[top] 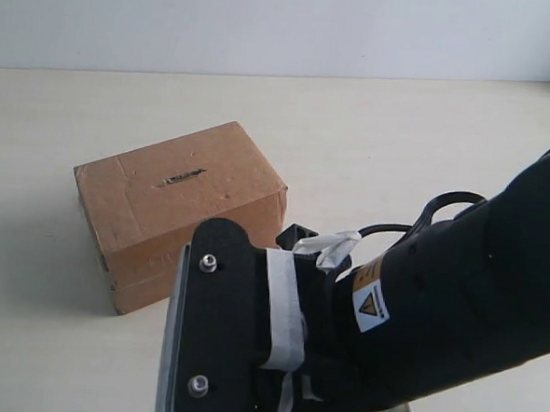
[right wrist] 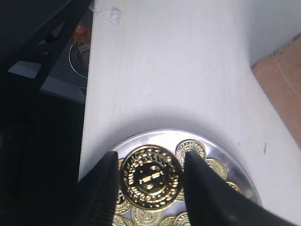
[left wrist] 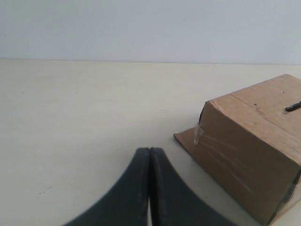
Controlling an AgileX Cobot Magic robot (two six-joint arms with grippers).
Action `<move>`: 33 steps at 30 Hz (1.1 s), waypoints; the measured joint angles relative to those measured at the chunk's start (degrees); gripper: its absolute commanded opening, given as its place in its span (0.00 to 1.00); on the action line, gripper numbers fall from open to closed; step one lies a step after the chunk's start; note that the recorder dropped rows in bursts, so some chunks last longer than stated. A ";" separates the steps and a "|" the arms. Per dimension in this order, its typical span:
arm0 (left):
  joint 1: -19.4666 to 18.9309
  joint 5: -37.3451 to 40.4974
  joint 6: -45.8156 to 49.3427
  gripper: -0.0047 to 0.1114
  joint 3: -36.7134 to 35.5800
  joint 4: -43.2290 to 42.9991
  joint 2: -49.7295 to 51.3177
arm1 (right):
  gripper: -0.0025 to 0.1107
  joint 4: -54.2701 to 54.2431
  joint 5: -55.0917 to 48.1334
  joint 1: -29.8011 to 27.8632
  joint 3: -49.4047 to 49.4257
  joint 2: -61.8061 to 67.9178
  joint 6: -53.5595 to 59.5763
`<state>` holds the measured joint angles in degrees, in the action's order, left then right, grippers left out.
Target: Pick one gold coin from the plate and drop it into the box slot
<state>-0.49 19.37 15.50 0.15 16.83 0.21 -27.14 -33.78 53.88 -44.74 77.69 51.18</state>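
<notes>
In the right wrist view, my right gripper (right wrist: 151,155) is shut on a gold coin (right wrist: 151,176), one finger on each side of its rim. The coin looks larger than the others and sits above the silver plate (right wrist: 214,145), which holds several more gold coins (right wrist: 190,147). The brown cardboard box (top: 181,210) stands at the centre left of the table with its dark slot (top: 183,176) on top. The right arm's bulk hides its gripper and most of the plate in the exterior view. My left gripper (left wrist: 149,149) is shut on nothing, well above the table beside the box (left wrist: 254,150).
The plate lies close to the table edge (right wrist: 89,94), with dark floor and a metal stand beyond it. A scrap of white tape (right wrist: 112,15) sits near that edge. A corner of the box (right wrist: 282,80) shows past the plate.
</notes>
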 measured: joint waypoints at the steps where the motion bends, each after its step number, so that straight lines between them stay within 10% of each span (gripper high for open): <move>1: 0.00 -0.14 0.72 0.04 0.00 -0.50 0.00 | 0.23 0.00 -0.14 0.00 0.00 0.00 0.00; 16: 0.12 -10.74 -16.39 0.04 0.00 25.80 0.10 | 0.23 0.00 -0.68 0.00 0.00 0.00 0.00; 24: 0.12 13.72 14.87 0.15 5.59 56.19 10.44 | 0.23 0.00 -0.78 0.00 0.00 0.00 0.00; 28: 0.12 27.15 22.70 0.39 11.74 56.74 27.85 | 0.23 0.00 -0.78 0.00 0.00 0.00 0.00; 33: 0.12 42.50 28.97 0.46 15.84 56.87 45.19 | 0.23 0.00 -0.68 0.00 0.00 0.00 0.00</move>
<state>-0.37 61.87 44.47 15.99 73.70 45.40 -27.14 -34.47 53.88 -44.74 77.69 51.18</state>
